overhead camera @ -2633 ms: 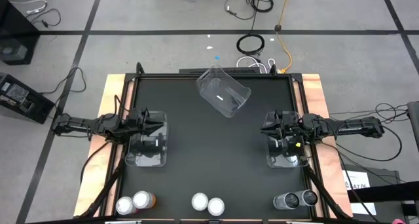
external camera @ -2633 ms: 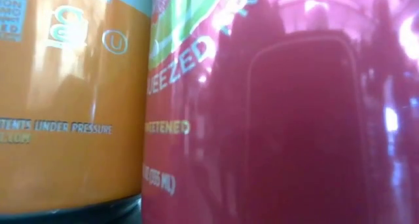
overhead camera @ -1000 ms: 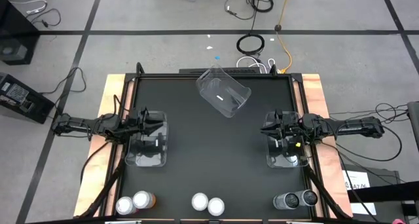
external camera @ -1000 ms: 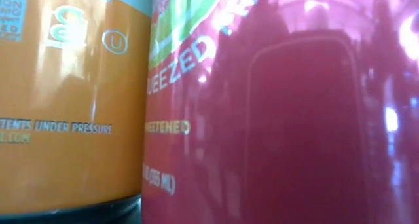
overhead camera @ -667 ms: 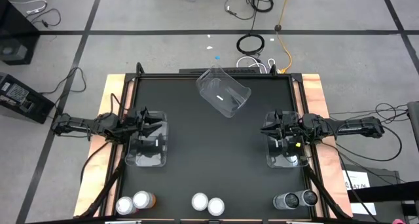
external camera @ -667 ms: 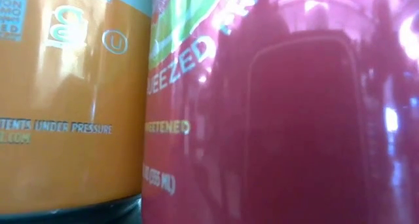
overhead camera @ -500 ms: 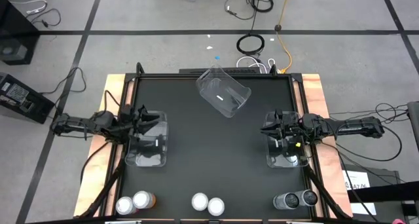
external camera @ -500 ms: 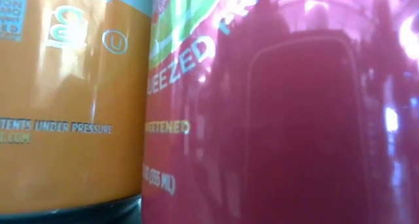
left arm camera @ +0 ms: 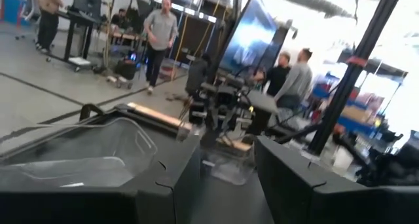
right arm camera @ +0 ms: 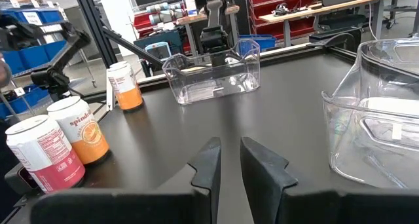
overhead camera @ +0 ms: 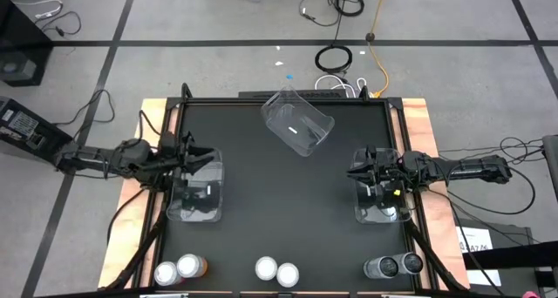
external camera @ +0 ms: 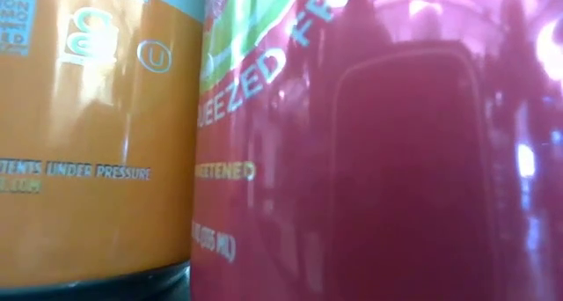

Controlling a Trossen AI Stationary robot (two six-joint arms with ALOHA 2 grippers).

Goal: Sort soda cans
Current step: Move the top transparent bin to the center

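Six soda cans stand upright in three pairs along the near edge in the high view: a left pair (overhead camera: 179,268), one orange-sided; a middle pair (overhead camera: 276,270); a dark pair (overhead camera: 395,265). The low view is filled by the orange can (external camera: 88,143) and the red can (external camera: 387,160) of the middle pair. My left gripper (overhead camera: 193,152) (left arm camera: 228,178) hovers open above the far end of the left clear bin (overhead camera: 193,193). My right gripper (overhead camera: 356,169) (right arm camera: 230,160) hangs above the right clear bin (overhead camera: 382,204), with a narrow gap between its fingers.
A third clear bin (overhead camera: 297,122) lies tilted near the far edge at the middle; the right wrist view shows it too (right arm camera: 373,119). The black tabletop (overhead camera: 288,202) between the arms is bare. People stand in the room beyond the table (left arm camera: 160,27).
My left arm has drawn back a little toward the table's left edge, and its gripper has shifted slightly toward the far edge and turned a bit. The cans, the bins and my right arm have stayed where they were.
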